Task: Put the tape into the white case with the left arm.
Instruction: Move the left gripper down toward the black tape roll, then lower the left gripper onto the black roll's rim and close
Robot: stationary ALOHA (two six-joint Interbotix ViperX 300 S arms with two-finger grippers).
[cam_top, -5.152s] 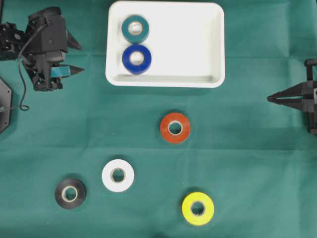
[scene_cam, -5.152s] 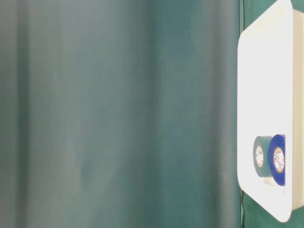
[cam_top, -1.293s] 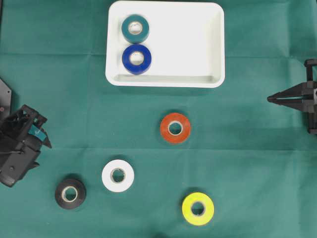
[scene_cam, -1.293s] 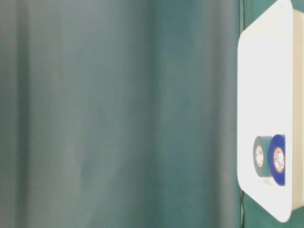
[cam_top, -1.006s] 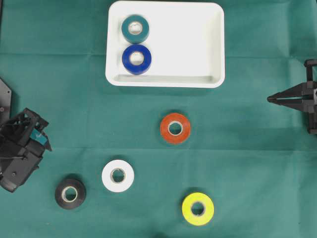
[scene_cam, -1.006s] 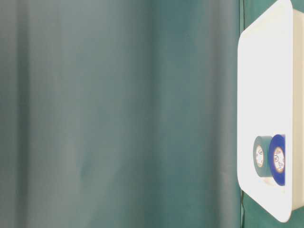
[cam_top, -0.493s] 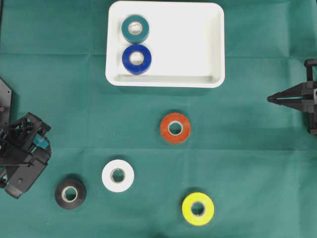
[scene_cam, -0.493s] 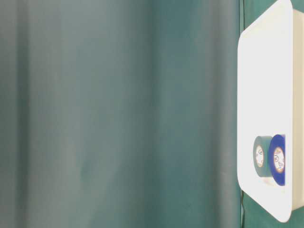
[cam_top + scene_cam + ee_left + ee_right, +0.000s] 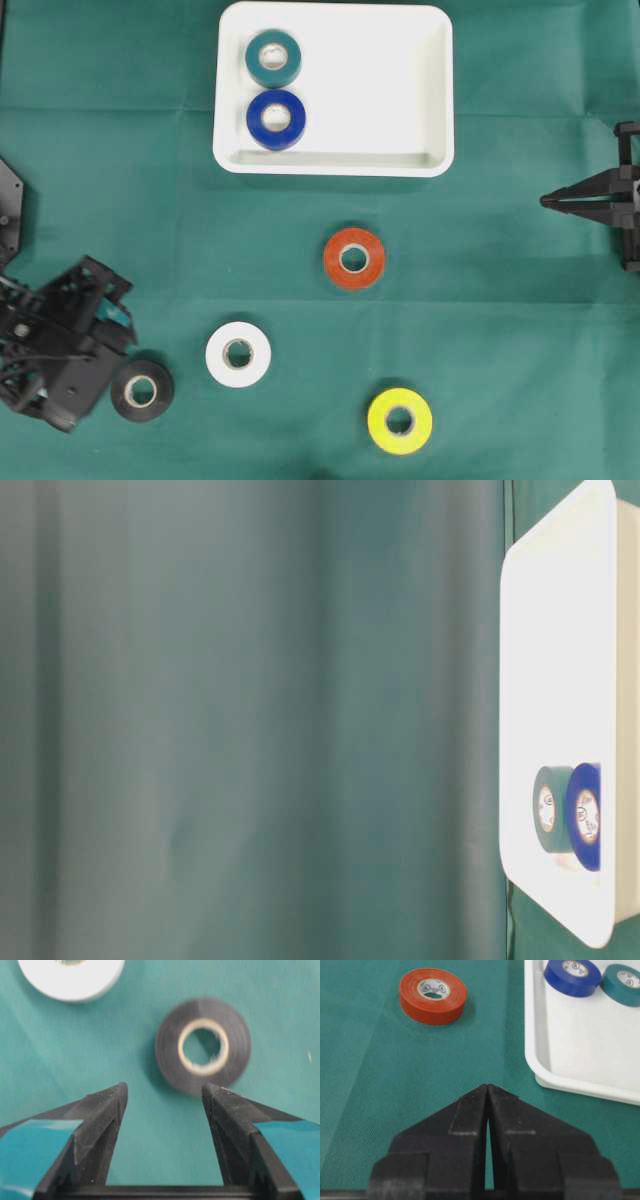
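The left end effector (image 9: 164,1094) has travelled from beside the white case (image 9: 400,100) down to the black tape (image 9: 141,390), hovering just short of it, jaws apart, gripping nothing. White tape (image 9: 238,354) lies just beyond; orange tape (image 9: 353,258) and yellow tape (image 9: 399,421) farther off. The right end effector (image 9: 487,1091) is closed, empty.

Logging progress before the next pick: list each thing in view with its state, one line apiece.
white case: flat on the cloth, holding two rolls
teal tape: in the case
blue tape: in the case
orange tape: on the cloth, outside
white tape: on the cloth, outside
yellow tape: on the cloth, outside
black tape: on the cloth, ungrasped
left pincer: open, just short of the black tape
right pincer: shut, empty
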